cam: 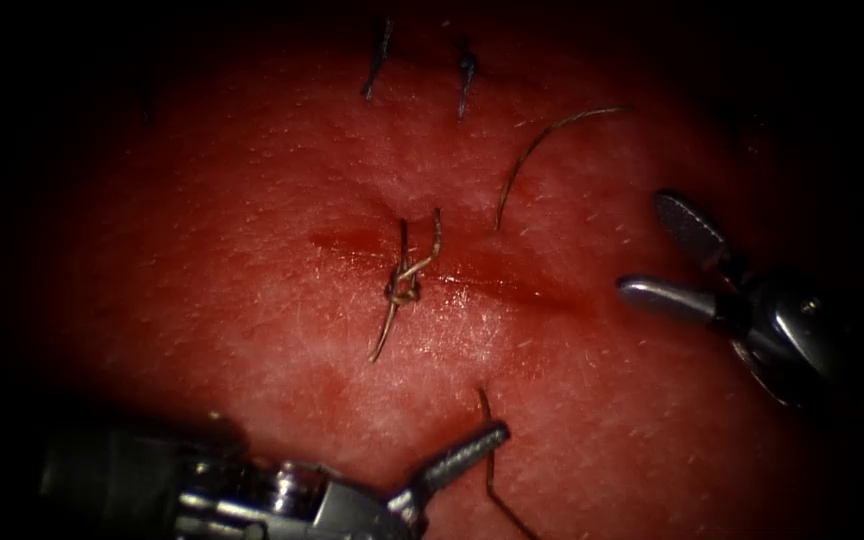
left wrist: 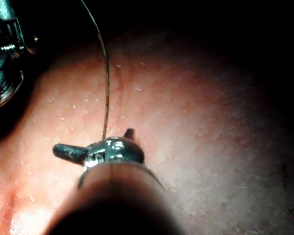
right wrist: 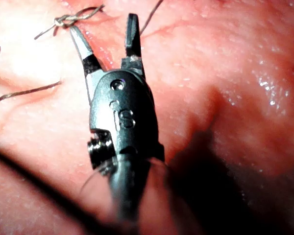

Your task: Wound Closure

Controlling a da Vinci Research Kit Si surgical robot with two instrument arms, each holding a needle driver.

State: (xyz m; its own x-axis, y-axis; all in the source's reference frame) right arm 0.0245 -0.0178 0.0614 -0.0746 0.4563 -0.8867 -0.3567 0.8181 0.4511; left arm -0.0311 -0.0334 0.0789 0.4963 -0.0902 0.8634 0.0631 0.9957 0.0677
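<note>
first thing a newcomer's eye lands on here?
The knot tied across the cut at the middle of the tissue, its thread ends sticking up and down. Then the right tool, jaws wide open and empty, right of the cut. Below, the left tool meets a thread.

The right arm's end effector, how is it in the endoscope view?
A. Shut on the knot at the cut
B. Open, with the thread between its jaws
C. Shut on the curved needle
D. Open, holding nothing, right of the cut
D: the right arm's end effector has its jaws spread wide and empty, to the right of the cut, apart from the knot and the curved needle.
</note>
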